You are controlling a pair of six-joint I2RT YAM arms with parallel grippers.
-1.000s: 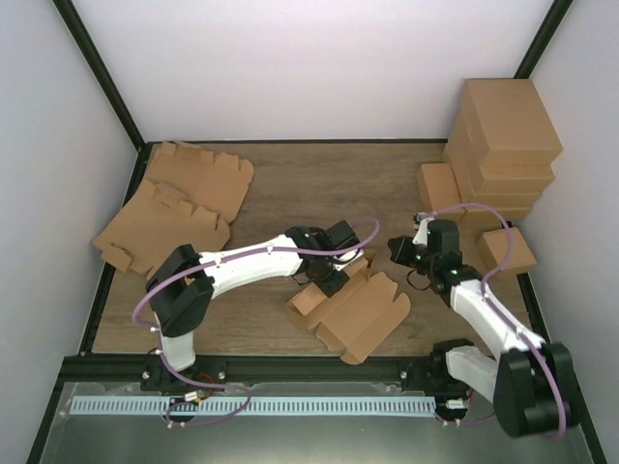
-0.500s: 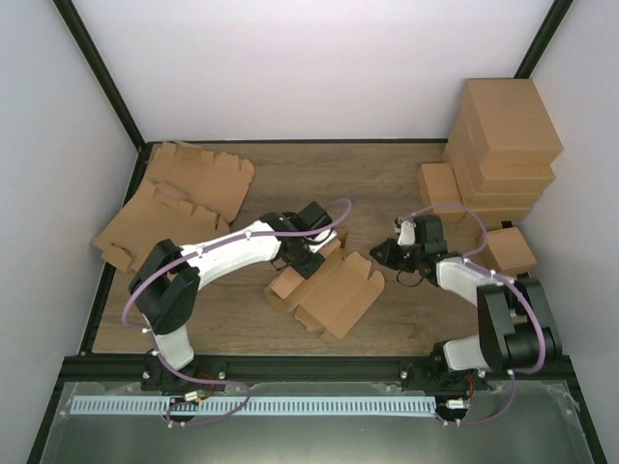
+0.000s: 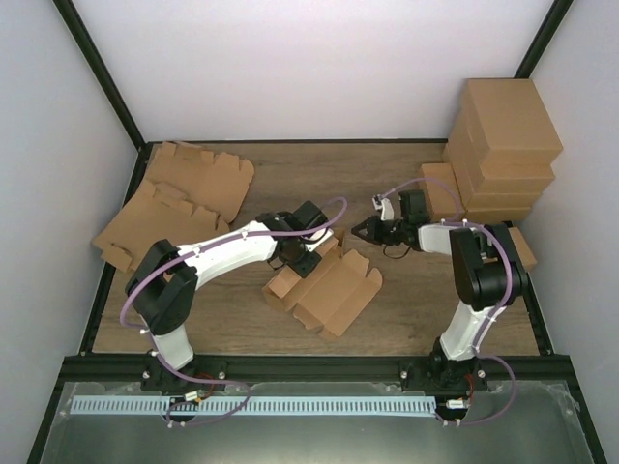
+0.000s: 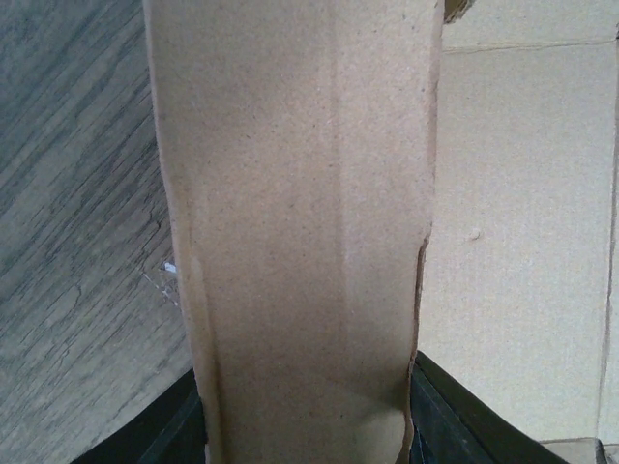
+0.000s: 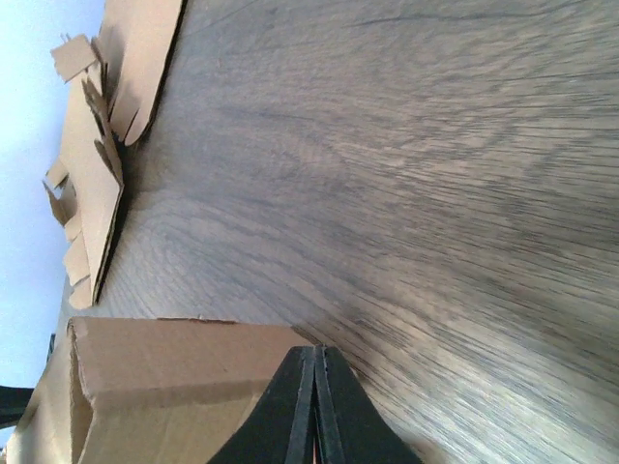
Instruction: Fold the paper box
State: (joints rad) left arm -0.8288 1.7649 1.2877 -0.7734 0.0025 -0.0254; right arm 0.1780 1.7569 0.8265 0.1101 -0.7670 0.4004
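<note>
A plain brown die-cut cardboard paper box [image 3: 334, 295] lies part-folded on the dark wooden table [image 3: 416, 309], well to the left of a tall stack of bigger brown cardboard cartons [image 3: 505, 145] and nearer the arms than that stack. The white-and-black left gripper [image 3: 308, 253] sits at the box's far edge. Its wrist view is filled by one upright cardboard flap [image 4: 300, 222] with dark fingers [image 4: 440, 411] showing at either side of its base, so it appears clamped on that flap. The right gripper [image 3: 360, 232] hangs between the box and the stack, pointing at the box but not touching it; its own camera shows the two fingers pressed together into a narrow wedge, holding nothing. Flat brown cardboard blanks [image 3: 179, 208] lie across the table, far from the stack. The step in hand looks like raising a side wall — an early stage, since most panels lie flat. The next move likely calls for the right gripper to steady or press a neighbouring panel while the left bends the flap along its crease — gently, so the cardboard does not buckle.
</note>
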